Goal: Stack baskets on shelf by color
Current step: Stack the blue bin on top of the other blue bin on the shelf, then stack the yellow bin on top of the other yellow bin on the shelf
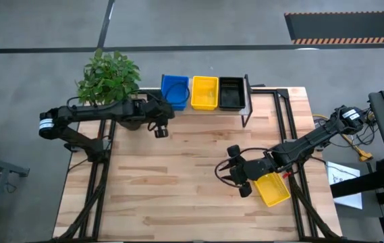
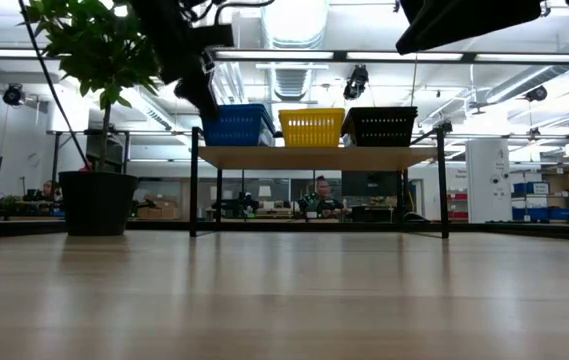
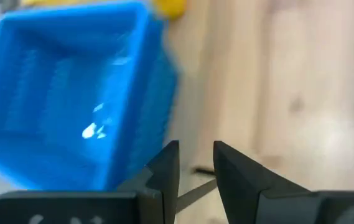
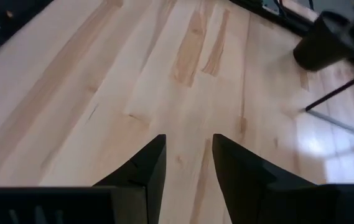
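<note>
The left gripper (image 3: 195, 165) is showing its two dark fingers (image 3: 164, 171) parted by a narrow gap with nothing between them, and it is hovering just near of the blue basket stack (image 1: 175, 90) at the left end of the shelf (image 2: 314, 157), so it looks to be clear of that stack rather than holding it. The right gripper (image 4: 188, 165) is likewise holding its fingers (image 4: 149, 168) slightly apart and empty, pointing across bare wood of the tabletop (image 1: 178, 182) toward the dark plant pot (image 4: 323, 40) at the far left. In the high view that gripper (image 1: 235, 170) is sitting at the near right of the table, with a loose yellow basket (image 1: 272, 189) lying just beside it on the right, partly under the arm. On the shelf, the blue basket stack is standing at the left, a yellow basket stack (image 1: 204, 92) in the middle and a black basket stack (image 1: 231, 93) at the right, each colour in its own place. How many baskets each stack is holding cannot be told. Judging from this, the sorting is nearly finished: the loose yellow basket is waiting to be picked up and set on the yellow stack, and no other stray basket is showing on the table.
</note>
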`<action>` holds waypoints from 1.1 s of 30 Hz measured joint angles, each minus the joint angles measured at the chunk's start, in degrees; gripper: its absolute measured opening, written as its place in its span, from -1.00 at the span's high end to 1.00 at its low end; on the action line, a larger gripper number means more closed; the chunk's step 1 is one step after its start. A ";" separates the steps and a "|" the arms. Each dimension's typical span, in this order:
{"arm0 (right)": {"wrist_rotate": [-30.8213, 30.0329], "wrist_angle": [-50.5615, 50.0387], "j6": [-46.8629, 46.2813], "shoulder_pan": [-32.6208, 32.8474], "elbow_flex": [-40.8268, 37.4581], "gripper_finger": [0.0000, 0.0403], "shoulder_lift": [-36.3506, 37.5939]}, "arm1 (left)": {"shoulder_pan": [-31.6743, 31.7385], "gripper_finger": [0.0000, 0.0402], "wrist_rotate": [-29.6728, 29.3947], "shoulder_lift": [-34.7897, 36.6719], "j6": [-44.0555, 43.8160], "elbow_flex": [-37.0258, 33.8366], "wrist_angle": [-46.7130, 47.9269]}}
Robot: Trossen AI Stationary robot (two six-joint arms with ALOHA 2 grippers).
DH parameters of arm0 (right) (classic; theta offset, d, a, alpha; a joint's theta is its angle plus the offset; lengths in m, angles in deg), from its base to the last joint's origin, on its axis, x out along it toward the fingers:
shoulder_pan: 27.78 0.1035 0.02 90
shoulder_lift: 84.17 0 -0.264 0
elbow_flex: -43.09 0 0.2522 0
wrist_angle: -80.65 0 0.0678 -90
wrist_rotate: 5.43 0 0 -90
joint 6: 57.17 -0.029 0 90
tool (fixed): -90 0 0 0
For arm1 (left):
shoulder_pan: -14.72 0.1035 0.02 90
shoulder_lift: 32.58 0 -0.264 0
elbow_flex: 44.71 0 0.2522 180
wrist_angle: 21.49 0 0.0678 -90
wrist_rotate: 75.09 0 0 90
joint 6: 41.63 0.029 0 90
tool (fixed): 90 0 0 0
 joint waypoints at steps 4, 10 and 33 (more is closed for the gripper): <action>0.02 0.00 -5.61 0.00 0.00 0.39 0.00 | -3.28 0.59 4.89 0.21 -3.64 0.90 -0.54; 2.33 0.00 -20.25 0.13 0.00 0.39 -0.41 | -12.36 0.59 5.39 0.53 -4.34 0.07 -6.22; 20.98 -39.17 -52.67 22.13 10.69 0.39 -4.85 | -26.55 0.59 4.89 0.53 0.73 -0.08 -15.90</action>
